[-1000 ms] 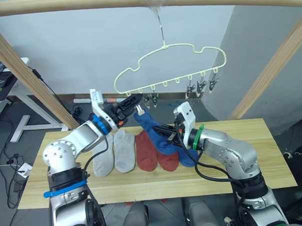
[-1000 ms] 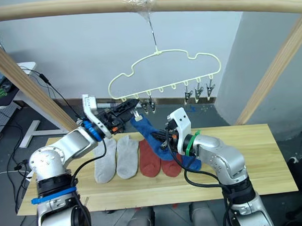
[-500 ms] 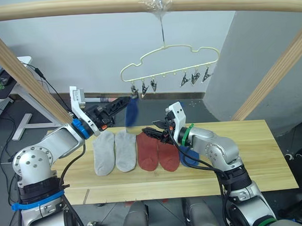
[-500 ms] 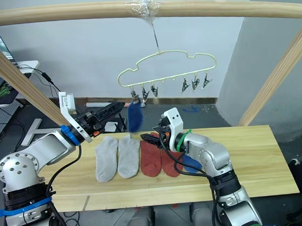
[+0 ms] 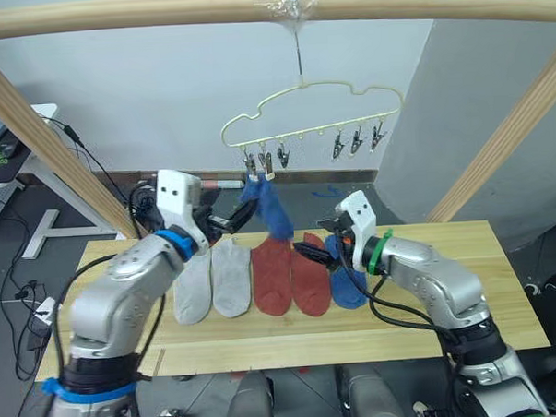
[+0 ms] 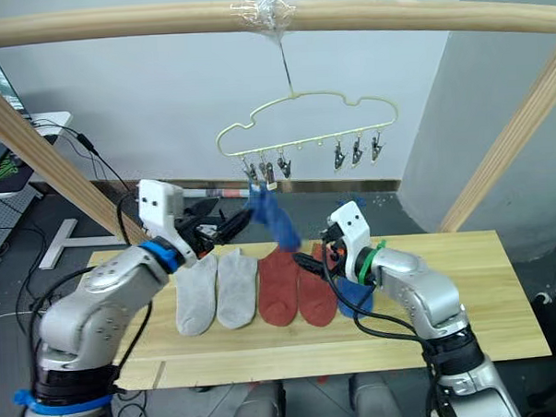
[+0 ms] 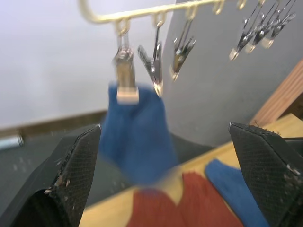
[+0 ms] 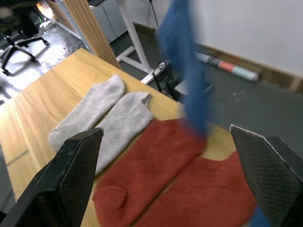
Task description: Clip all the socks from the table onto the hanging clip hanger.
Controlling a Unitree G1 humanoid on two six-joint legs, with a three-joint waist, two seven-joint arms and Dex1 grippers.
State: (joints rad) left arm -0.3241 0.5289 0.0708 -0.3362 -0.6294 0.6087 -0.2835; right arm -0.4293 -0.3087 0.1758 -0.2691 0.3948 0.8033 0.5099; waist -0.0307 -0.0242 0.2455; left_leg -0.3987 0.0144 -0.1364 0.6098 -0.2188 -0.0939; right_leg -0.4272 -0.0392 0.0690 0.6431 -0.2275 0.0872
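Blue sock (image 5: 270, 206) now swinging from clip hanger (image 5: 311, 110), left gripper (image 7: 161, 177) released and spread, right gripper (image 8: 165, 182) spread

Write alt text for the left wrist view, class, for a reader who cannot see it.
A blue sock hangs from the end clip of a pale-yellow clip hanger, between the left gripper's open black fingers. Below lie two red socks and another blue sock.

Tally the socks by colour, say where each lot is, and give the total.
Grey socks: 2, on the table
Red socks: 2, on the table
Blue sock on the table: 1
Blue sock hanging from the clip hanger: 1
Total: 6 socks
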